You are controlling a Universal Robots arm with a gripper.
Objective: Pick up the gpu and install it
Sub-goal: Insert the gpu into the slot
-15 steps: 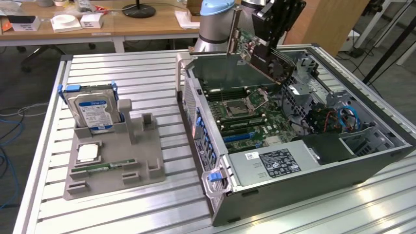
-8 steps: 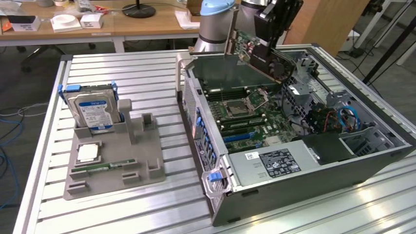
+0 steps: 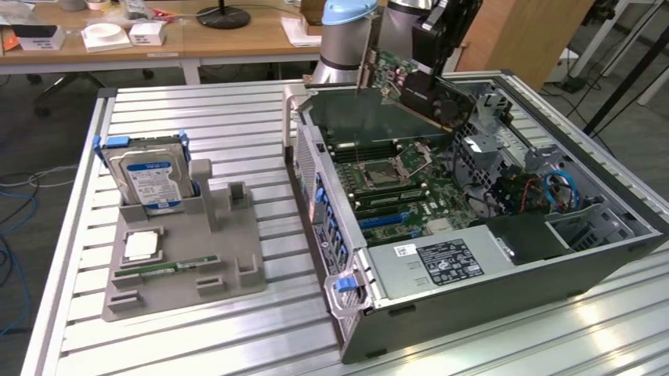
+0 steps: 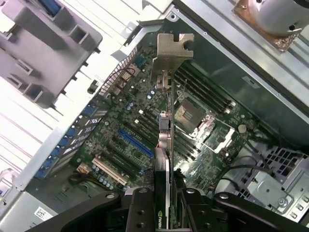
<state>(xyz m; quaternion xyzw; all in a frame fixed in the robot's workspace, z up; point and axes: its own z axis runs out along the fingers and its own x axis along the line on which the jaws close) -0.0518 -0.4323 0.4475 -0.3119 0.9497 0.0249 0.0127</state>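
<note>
the hand (image 3: 431,53) pinches the gpu (image 3: 413,82) and holds it tilted in the air above the open computer case (image 3: 544,274) on the tabletop (image 3: 209,345). from the wrist view the card hangs edge-on over the motherboard (image 4: 145,126), silver bracket (image 4: 171,53) farthest from the hand, seemingly clear of the slots.

clear: between gpu (image 3: 413,82) and motherboard (image 3: 403,192) | obstacles: case wall (image 3: 313,196), power supply (image 3: 434,262)
</note>
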